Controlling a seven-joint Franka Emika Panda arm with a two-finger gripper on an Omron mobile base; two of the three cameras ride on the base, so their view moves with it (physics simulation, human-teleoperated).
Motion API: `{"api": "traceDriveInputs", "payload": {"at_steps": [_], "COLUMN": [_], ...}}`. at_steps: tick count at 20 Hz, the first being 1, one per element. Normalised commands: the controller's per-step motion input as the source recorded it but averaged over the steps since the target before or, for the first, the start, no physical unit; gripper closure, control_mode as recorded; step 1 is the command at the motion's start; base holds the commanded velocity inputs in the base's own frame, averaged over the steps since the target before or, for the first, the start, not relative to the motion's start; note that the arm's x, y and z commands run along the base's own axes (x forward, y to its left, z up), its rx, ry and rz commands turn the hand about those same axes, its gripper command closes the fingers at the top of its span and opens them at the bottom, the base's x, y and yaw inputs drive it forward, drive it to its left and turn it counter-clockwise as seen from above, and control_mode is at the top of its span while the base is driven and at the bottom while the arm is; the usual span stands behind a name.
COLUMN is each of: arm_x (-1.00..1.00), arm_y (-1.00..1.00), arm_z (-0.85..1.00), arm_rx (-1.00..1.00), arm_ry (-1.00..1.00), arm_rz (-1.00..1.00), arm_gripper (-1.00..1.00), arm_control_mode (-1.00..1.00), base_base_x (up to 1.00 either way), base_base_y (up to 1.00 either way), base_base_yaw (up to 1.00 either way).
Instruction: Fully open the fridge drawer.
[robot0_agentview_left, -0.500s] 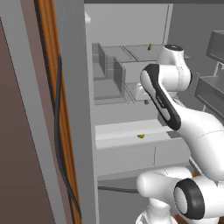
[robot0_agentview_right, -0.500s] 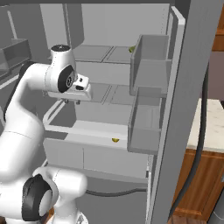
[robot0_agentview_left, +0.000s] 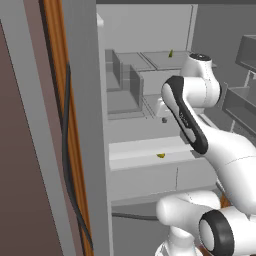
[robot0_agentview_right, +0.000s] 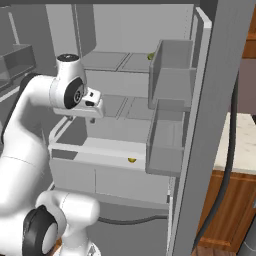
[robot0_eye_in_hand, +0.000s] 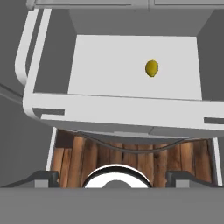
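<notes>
Pincer (robot0_agentview_right: 84, 118) hangs above the pulled-out fridge drawer (robot0_eye_in_hand: 113, 111), apart.

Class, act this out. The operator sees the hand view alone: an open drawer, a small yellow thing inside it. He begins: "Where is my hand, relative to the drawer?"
Observer: The hand hangs above the drawer, over its left part, apparently clear of its rim.
Operator: What stands to the right of the drawer?
Observer: The open fridge door, with two grey bins stacked on it, the lower one beside the drawer.
Operator: Is anything on the shelves above?
Observer: One small yellow-green thing sits at the right end of the top shelf.
</notes>
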Motion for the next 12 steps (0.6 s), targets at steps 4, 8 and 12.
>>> {"api": "traceDriveInputs", "payload": {"at_steps": [4,8,12], "arm_x": [-0.2,0.0,0.0], "arm_y": [0.0,0.0,0.0], "arm_z": [-0.05,0.0,0.0], "arm_rx": [0.0,0.0,0.0], "arm_ry": [0.0,0.0,0.0], "arm_rz": [0.0,0.0,0.0], "arm_gripper": [-1.0,-1.0,-1.0], "arm_control_mode": [1.0,1.0,1.0], "base_base_x": [-0.22,-0.46,-0.42], "base_base_y": [-0.01,-0.04,-0.02], "base_base_yaw": [0.0,0.0,0.0]}}
